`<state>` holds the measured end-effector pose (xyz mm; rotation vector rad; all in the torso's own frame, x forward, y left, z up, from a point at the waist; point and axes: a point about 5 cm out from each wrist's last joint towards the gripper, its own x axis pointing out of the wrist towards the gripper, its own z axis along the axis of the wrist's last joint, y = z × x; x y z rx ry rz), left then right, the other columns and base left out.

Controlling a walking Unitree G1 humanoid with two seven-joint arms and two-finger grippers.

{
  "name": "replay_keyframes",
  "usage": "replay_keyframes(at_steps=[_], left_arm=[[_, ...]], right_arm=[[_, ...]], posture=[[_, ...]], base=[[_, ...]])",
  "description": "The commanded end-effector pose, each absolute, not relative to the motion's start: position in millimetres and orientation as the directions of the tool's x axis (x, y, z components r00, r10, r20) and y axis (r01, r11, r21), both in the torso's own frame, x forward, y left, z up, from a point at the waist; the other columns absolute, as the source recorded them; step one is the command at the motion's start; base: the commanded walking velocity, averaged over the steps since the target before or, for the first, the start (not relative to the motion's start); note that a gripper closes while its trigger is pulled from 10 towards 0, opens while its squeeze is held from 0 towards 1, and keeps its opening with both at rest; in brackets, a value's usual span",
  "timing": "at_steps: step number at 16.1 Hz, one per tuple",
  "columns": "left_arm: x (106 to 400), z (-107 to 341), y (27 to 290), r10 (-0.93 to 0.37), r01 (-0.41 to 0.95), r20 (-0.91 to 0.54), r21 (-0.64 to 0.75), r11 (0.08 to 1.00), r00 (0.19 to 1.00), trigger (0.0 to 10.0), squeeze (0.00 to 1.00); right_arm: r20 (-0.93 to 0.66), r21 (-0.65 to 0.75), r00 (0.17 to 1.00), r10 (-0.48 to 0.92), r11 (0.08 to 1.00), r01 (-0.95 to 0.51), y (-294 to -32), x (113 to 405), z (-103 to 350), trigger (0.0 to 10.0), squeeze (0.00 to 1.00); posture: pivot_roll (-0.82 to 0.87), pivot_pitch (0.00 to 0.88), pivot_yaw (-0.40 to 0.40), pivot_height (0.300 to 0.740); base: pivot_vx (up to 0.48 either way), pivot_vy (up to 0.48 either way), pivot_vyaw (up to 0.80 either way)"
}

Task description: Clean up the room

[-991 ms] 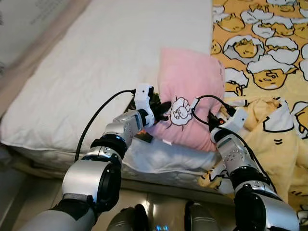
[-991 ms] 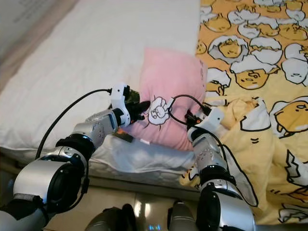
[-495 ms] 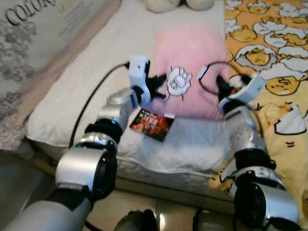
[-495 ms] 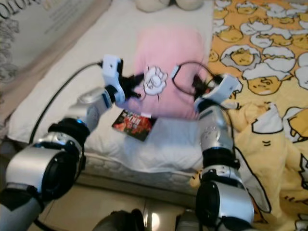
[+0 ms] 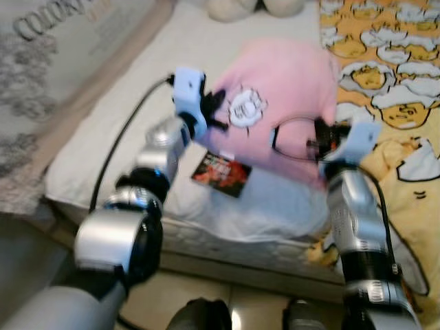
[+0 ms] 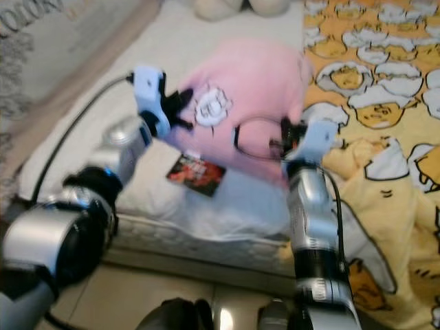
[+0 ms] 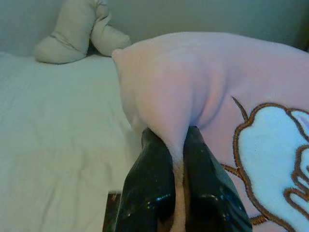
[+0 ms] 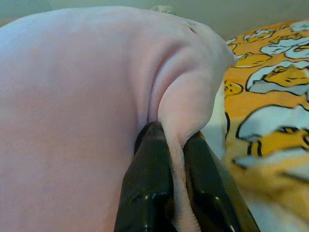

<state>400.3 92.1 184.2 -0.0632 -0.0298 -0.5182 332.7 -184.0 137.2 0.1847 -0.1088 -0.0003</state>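
A pink pillow (image 5: pixel 278 96) with a white embroidered patch hangs lifted above the white bed (image 5: pixel 130 103), held at both sides. My left gripper (image 5: pixel 218 113) is shut on its left edge; in the left wrist view the black fingers (image 7: pixel 149 188) pinch a fold of pink fabric (image 7: pixel 164 101). My right gripper (image 5: pixel 317 146) is shut on the pillow's right edge, and the right wrist view shows its fingers (image 8: pixel 149 179) clamped on a pink fold (image 8: pixel 178 111). A small red and black packet (image 5: pixel 221 172) lies on the sheet under the pillow.
A yellow blanket (image 5: pixel 392 82) with egg cartoons covers the bed's right side. A beige plush toy (image 7: pixel 77 34) sits at the head of the bed. A patterned wall panel (image 5: pixel 48 75) runs along the left. Tiled floor (image 5: pixel 206 302) lies at the bed's near edge.
Both grippers have raised the pink pillow off the bed and carried it up and away from me, uncovering the red and black packet. The camera has tilted too.
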Motion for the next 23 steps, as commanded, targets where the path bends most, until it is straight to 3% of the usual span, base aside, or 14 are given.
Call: replay_keyframes(at_steps=[1, 8, 11, 23], left_arm=[[401, 191, 106, -0.43, 0.435, 0.1, -0.035, 0.9, 0.897, 10.0, 0.0], [396, 176, 84, -0.428, 0.43, 0.066, -0.021, 0.903, 0.901, 10.0, 0.0], [394, 169, 82, -0.417, 0.417, 0.032, -0.014, 0.909, 0.909, 10.0, 0.0], [394, 156, 106, -0.177, 0.176, 0.002, -0.091, 0.98, 0.984, 10.0, 0.0]], right_arm=[[0.15, 0.168, 0.988, -0.049, 0.985, 0.023, -189, 327, 147, 10.0, 0.0], [0.136, 0.159, 0.986, -0.095, 0.985, 0.073, -197, 321, 147, 10.0, 0.0], [0.132, 0.154, 0.986, -0.098, 0.985, 0.077, -197, 321, 146, 10.0, 0.0], [0.058, 0.059, 0.998, 0.018, 0.998, -0.022, -187, 330, 137, 10.0, 0.0]], posture=[[-0.37, 0.0, 0.166, 0.74], [-0.38, 0.0, 0.181, 0.74], [-0.37, 0.0, 0.181, 0.74], [-0.33, 0.0, 0.133, 0.74]], base=[[0.0, 0.48, 0.0], [0.0, 0.48, 0.0], [0.0, 0.0, 0.0], [0.477, 0.0, 0.06]])
